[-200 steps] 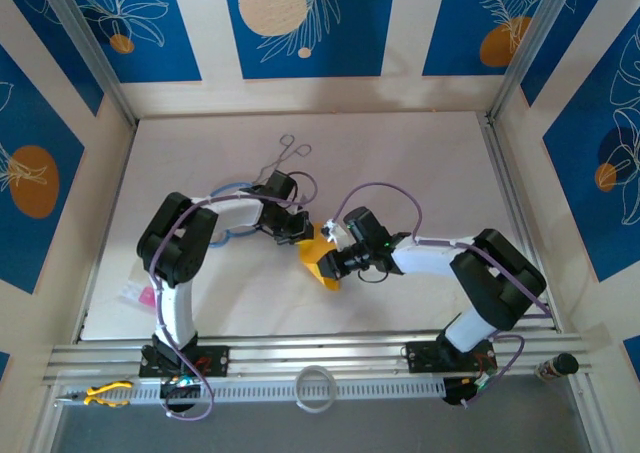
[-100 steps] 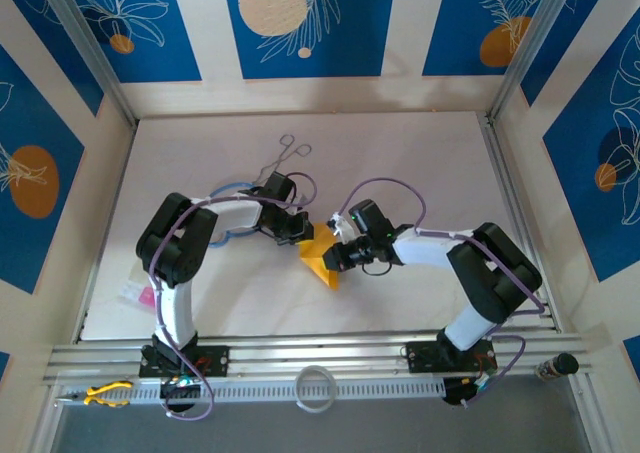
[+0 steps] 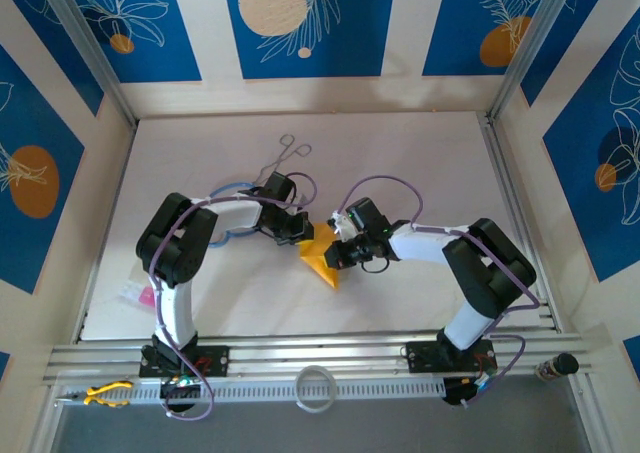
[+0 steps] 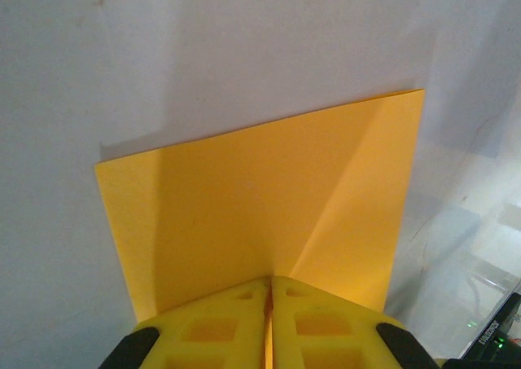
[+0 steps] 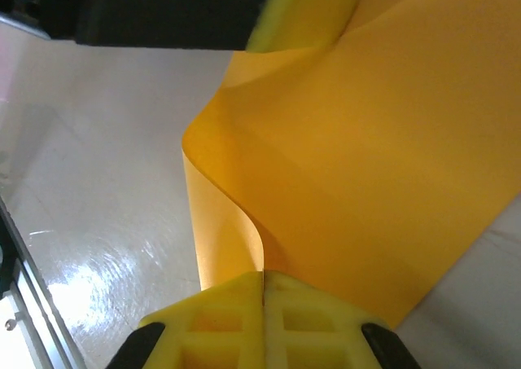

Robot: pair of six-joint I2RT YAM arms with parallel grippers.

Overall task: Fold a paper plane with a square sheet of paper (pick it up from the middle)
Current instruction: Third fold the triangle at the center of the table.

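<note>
Seen from above: white, glossy table (image 3: 420, 153). Lying on it toward the back, scissor-handled metal forceps (image 3: 288, 154); at the near left edge, well apart, a small pink slip (image 3: 140, 294). Bordered by aluminium rails (image 3: 300, 353).

Top camera high, looking down; wrist cameras close, low; all share orange paper (image 3: 322, 263).

Thin orange-yellow sheet of paper (image 4: 260, 206), creased diagonally, fanned out ahead of the left claw (image 4: 269, 286) and pinched at its tips; curled before the right claw (image 5: 263, 278), nipped there too.
</note>
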